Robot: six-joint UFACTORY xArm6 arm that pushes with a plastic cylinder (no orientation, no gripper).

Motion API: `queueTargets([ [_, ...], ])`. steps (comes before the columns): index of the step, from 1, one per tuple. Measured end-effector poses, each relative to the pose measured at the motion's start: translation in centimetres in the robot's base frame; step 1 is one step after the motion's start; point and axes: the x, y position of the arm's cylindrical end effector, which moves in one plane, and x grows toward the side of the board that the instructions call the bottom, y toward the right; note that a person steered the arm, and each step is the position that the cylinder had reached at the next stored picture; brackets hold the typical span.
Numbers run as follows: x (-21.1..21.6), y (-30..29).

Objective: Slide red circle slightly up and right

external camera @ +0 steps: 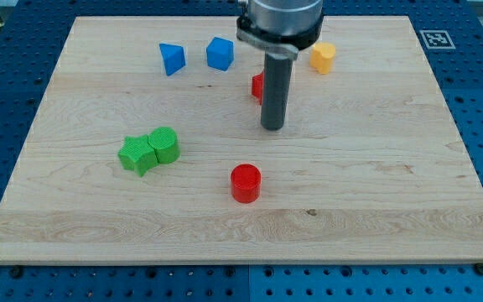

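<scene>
The red circle [246, 183] is a short red cylinder on the wooden board [376, 176], a little below the view's middle. My tip [272, 127] is the lower end of a dark rod coming down from the view's top. The tip stands above and slightly right of the red circle, clearly apart from it. A second red block [257, 85] sits just left of the rod and is mostly hidden behind it, so its shape cannot be made out.
A green star-like block [137, 154] and a green cylinder [165, 143] touch each other at the left. Two blue blocks [173, 59] [220, 53] lie near the top. A yellow block [323, 57] lies right of the rod at the top.
</scene>
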Motion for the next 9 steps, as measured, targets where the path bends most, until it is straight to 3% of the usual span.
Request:
queueTargets([
  [2, 5.1, -6.2],
  [4, 13.5, -7.0],
  [7, 10.2, -1.3],
  [9, 9.5, -1.9],
])
